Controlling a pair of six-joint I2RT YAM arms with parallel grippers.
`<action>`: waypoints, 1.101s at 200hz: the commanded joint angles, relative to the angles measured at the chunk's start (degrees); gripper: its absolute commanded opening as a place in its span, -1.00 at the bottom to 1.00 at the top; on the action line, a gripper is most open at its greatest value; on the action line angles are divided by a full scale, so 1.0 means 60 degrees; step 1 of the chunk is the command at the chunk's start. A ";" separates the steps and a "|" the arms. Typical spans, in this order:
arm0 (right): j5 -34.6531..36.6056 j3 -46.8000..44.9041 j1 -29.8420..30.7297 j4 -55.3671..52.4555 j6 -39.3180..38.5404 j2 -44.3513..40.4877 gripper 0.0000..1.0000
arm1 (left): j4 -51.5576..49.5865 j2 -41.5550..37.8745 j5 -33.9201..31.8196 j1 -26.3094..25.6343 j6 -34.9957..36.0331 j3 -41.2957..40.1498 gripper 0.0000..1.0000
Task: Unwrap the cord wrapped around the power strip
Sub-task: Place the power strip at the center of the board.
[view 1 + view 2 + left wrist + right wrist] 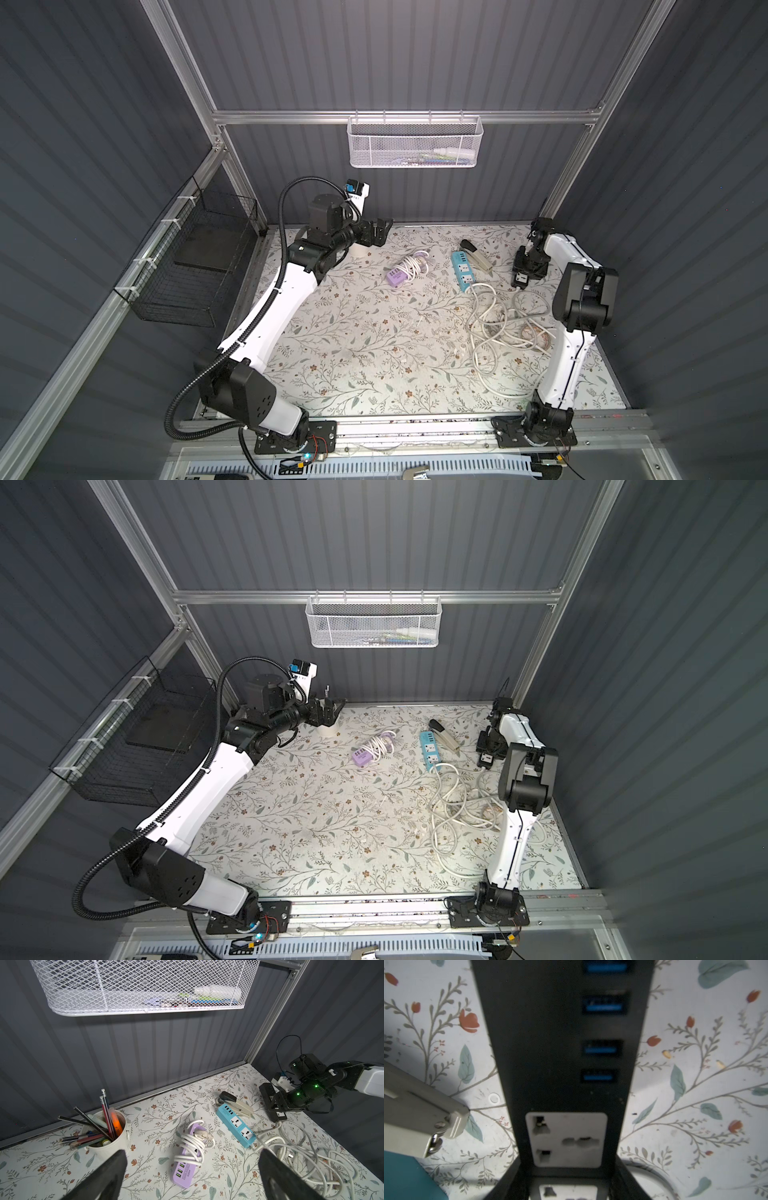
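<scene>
Site entry, viewed from my remote station: a robot-manipulation lab cell. Evidence: corrugated grey wall panels (pixel 374 54) on three sides; aluminium framing (pixel 291 117); left arm (pixel 274 307) and right arm (pixel 567 361) bolted to a front rail (pixel 415 430); floral-covered worktop (pixel 353 332); white mesh basket (pixel 374 145) and black wire basket (pixel 174 309) hung on the frame; staged desk props, namely pencil cup (pixel 112 1147), stapler (pixel 239 1104) and black power strip (pixel 550 1043).

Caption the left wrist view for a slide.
Open left gripper faces the purple strip, white cord wrapped around it; right gripper holds a black strip.
</scene>
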 commanded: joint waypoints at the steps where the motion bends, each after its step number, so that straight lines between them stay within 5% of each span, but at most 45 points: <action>1: -0.0072 0.0170 -0.0050 -0.0019 0.0024 0.0120 -0.56 | -0.0085 0.0100 0.0015 -0.0023 -0.0015 0.0139 1.00; 152: -0.0043 -0.0536 -0.0051 0.0501 0.0004 -0.0546 0.67 | -0.0116 0.0202 0.0043 -0.0023 -0.0218 0.0152 1.00; 188: -0.0276 -0.0988 0.0008 0.0849 -0.0026 -0.1622 0.97 | -0.0173 0.0432 -0.0004 -0.0023 -0.0449 0.0219 1.00; 220: -0.0260 -0.1834 0.0413 0.1590 -0.0077 -0.3341 0.98 | -0.0433 0.0737 -0.0125 -0.0023 -0.0829 0.0385 0.99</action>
